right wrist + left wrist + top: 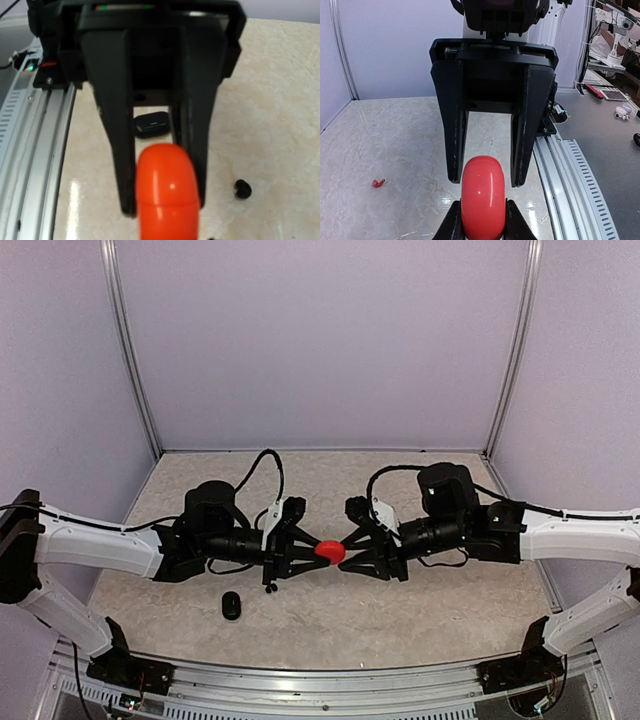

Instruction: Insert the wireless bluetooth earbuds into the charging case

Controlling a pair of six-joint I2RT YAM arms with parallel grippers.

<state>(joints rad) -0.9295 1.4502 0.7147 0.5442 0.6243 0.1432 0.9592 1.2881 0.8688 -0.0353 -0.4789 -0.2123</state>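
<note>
A red charging case point(328, 551) hangs in mid-air above the table's middle, between my two facing grippers. My left gripper point(482, 210) is shut on its near end point(483, 200). My right gripper point(486, 181) straddles the other end; one finger point(455, 150) touches the case and a slim gap shows at the other point(524, 150). In the right wrist view the case point(167, 195) fills the lower middle and hides my right gripper's own fingers. A red earbud point(378, 183) lies on the table. Black earbuds point(270, 585) point(243, 188) lie under the left gripper.
A black charging case point(231, 605) point(151, 123) lies on the table near the front, left of centre. An aluminium rail point(580, 190) point(30, 150) runs along the near edge. Pale purple walls point(320, 340) close the table on three sides.
</note>
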